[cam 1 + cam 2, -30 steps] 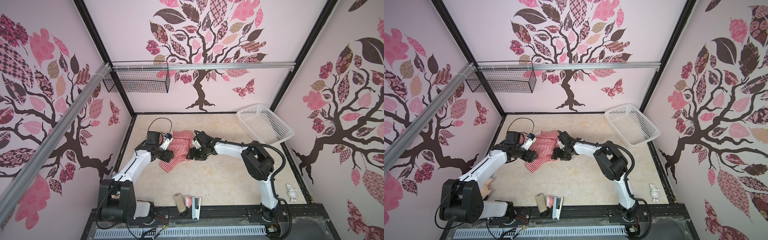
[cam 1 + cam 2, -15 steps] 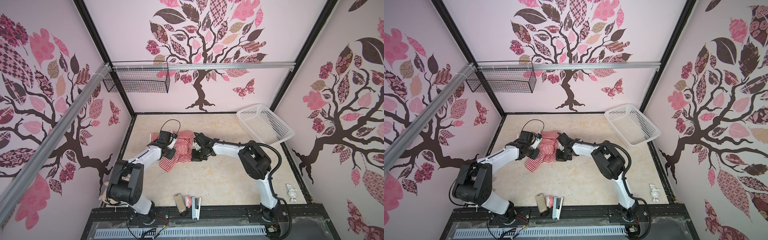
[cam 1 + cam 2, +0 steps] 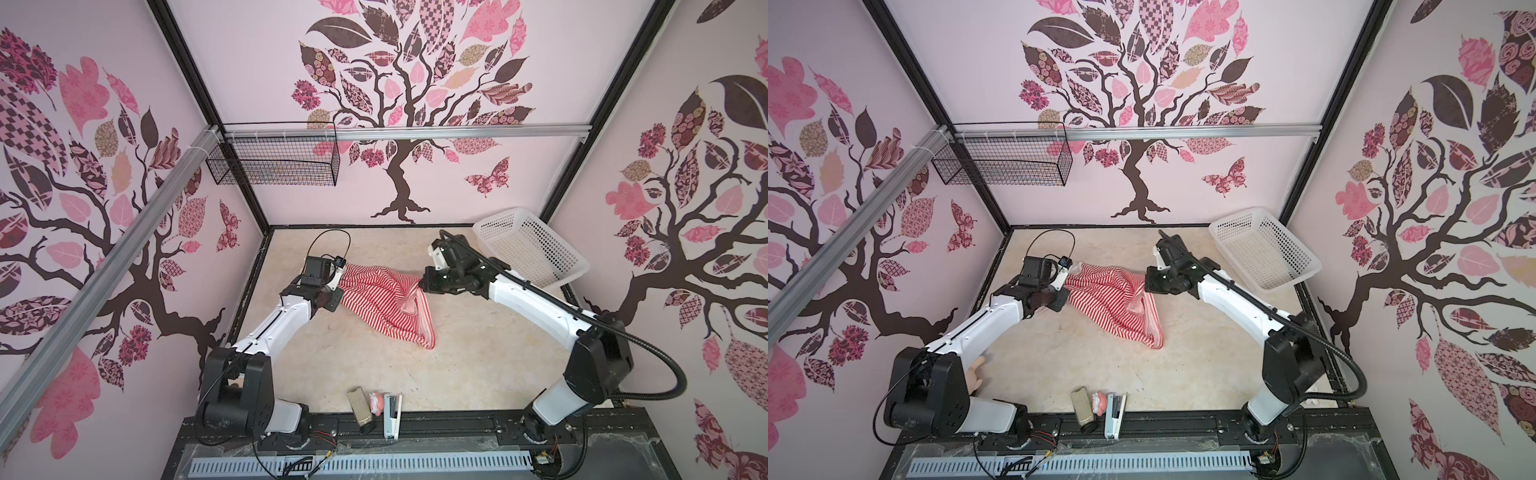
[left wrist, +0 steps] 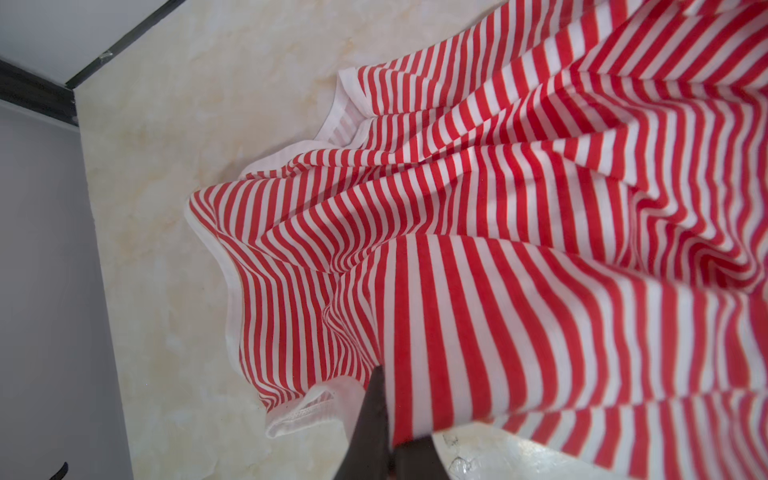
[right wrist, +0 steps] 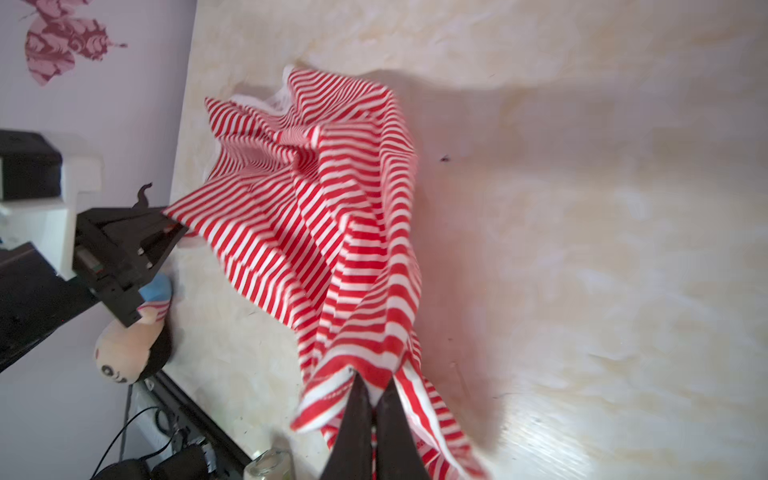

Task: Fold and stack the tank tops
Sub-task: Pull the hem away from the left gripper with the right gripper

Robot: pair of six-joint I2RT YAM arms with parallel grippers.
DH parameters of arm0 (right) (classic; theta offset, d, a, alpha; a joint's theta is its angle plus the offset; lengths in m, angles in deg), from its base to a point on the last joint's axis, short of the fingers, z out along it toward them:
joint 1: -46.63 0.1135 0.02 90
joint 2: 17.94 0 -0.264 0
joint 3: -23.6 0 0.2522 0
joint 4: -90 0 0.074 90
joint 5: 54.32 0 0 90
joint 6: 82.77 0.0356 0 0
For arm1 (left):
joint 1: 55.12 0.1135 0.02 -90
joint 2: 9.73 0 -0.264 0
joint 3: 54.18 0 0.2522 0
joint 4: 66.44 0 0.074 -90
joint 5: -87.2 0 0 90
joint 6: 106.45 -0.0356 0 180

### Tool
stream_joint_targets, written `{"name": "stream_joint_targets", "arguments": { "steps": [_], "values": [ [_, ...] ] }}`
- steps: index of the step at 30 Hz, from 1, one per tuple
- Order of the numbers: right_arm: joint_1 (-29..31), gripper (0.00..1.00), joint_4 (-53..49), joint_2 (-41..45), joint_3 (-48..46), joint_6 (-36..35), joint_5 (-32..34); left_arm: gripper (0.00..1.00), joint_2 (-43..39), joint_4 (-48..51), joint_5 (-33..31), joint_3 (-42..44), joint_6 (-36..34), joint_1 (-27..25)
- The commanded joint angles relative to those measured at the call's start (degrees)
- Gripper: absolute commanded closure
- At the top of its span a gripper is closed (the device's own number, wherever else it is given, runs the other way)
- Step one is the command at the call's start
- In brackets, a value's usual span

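Both arms reach out low over the table [image 3: 332,365], set apart. The left tool [image 3: 337,290] and right tool [image 3: 422,284] each clamp shut on opposite edges of the striped tank top [image 3: 382,303]. It sags between them, its lower end trailing on the table. A white basket [image 3: 552,237] stands at the far right corner, just beside the right arm. Open table lies nearer the front.

Open table [image 3: 478,365] lies nearer than the tank top [image 3: 382,303]; a white basket [image 3: 536,249] blocks the far-right corner.

Tank top [image 4: 498,249] cut off by left wrist view's edge
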Motion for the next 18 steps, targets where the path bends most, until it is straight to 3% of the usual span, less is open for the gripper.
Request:
{"name": "stream_joint_targets", "arguments": {
  "steps": [1, 5, 12, 18],
  "values": [
    [0.30, 1.00, -7.59, 1.13, -2.57, -4.60, 4.21, 0.99, 0.15, 1.77, 3.20, 0.27, -2.29, 0.04],
    [-2.47, 1.00, -9.56, 1.98, -5.44, -4.93, 9.49, 0.99, 2.14, 2.31, 2.22, 0.62, -3.15, 0.02],
    [-14.44, 1.00, -9.01, 4.64, -8.25, -3.97, 13.09, 1.00, 3.89, 6.43, 4.16, 1.46, -7.23, -1.10],
    [-15.39, 1.00, -9.89, 4.01, -9.49, -2.80, 18.51, 1.00, 6.56, 3.83, 0.52, 2.68, -9.45, -3.56]
  ]
}}
